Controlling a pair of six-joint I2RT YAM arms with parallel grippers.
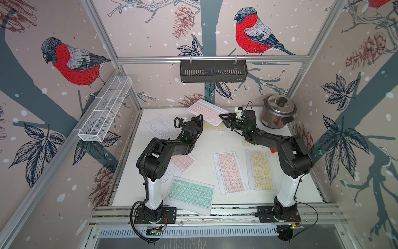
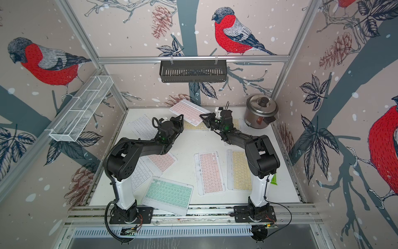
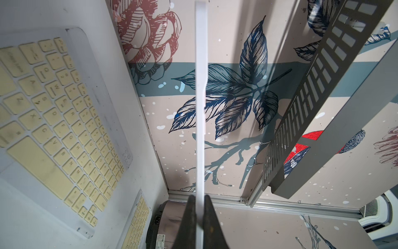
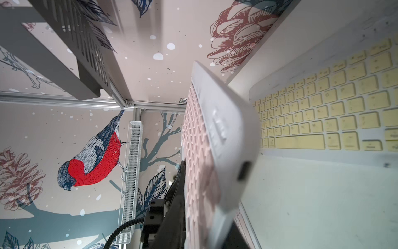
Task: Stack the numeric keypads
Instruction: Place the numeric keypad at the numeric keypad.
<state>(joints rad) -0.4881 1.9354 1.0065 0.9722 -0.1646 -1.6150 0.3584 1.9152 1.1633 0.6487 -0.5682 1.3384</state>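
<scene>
The raised pink keypad hangs in the air at the far middle of the worktop, above a yellow keypad lying flat. The left hand is clamped narrow on its left end. The right hand meets its right corner and is still closing on it. It looks light, thin and stiff, since it spans both hands without sagging. Its smooth plastic frame is probably slippery, so the bare margin at the short ends seems a better hold than the keys, which would give under pressure. The left wrist view shows what the top views cannot: the keypad edge-on as a straight white strip, with both fingers pressed flat against its faces. The right wrist view shows the pink key face beside one finger, plus a switch and a port on the rim; the other finger is mostly hidden. Only the top views give the layout: a mint green keypad overhanging the near edge, a pink keypad and another yellow keypad at near right, and a white keypad at far left. A green packet shows in a top view.
</scene>
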